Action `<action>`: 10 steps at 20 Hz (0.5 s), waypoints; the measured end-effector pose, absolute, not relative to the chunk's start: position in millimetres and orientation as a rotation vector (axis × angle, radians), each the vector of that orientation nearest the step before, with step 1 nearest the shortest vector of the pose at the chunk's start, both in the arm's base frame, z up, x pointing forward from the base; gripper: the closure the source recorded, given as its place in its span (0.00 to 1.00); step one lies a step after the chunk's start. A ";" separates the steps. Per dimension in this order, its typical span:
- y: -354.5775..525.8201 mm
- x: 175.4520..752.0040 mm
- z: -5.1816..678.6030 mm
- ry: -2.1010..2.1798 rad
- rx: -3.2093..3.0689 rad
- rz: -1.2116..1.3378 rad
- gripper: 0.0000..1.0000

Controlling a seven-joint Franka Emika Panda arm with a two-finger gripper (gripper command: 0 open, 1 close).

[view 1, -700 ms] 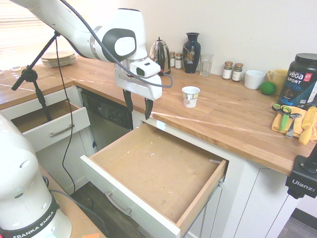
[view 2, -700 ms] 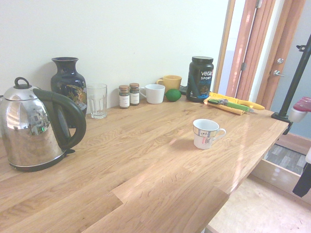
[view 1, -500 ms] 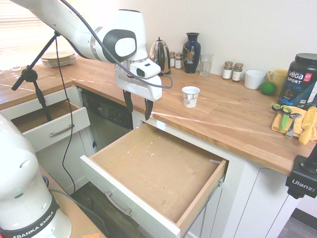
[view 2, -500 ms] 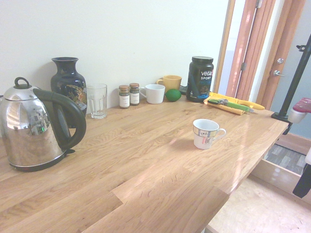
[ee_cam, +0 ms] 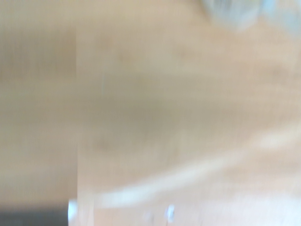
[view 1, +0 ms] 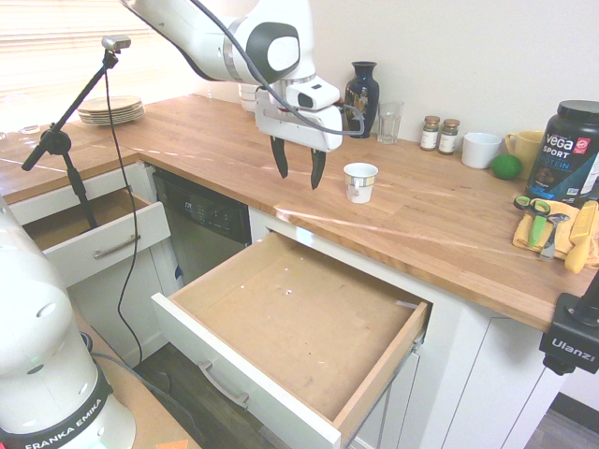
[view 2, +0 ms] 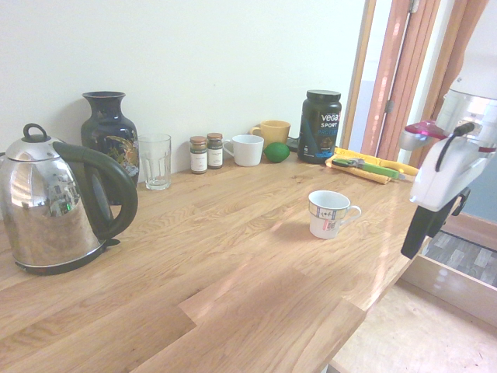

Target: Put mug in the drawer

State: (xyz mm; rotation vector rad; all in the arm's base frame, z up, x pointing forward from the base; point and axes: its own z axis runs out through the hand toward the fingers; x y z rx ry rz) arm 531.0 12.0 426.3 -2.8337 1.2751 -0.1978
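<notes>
1. Butcher-block countertop (view 1: 440,220) ran along a white wall, with white cabinets below it and two drawers pulled out.
2. Counted on the counter: one mug (view 1: 359,181), one plain white cup (view 1: 480,150), one yellow cup (view 2: 271,132), one glass tumbler (view 2: 155,161), one dark vase (view 2: 109,134), one steel kettle (view 2: 54,203), two spice jars (view 2: 206,152) in the second exterior view (the first exterior view showed more jars beside the vase), one lime (view 1: 505,166), one black protein tub (view 1: 567,152), one stack of plates (view 1: 110,109).
3. One gripper (view 1: 299,172) hung above the counter in the upper middle of the first exterior frame, just left of the mug, pointing down, its two dark fingers spread wide with nothing between them.
4. That mug stood upright on the counter, long axis vertical, mouth up; in the second exterior view its handle pointed toward the frame's right.
5. One large drawer (view 1: 370,382) filled the lower centre of the frame, bare wood inside; a smaller drawer (view 1: 103,248) sat at the left edge.
6. Against the earlier frames, the gripper had risen from in front of the large drawer's back edge and shifted right over the countertop; the mug had not moved.
7. Wrist view was a blur of light wood.
</notes>
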 end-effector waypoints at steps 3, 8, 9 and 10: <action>13.7 567.6 445.7 1.285 -2.830 -0.214 0.00; 10.1 626.7 466.5 1.309 -2.826 -0.236 0.00; 10.0 637.3 467.7 1.315 -2.826 -0.239 0.00; 10.1 647.4 468.1 1.321 -2.828 -0.240 0.00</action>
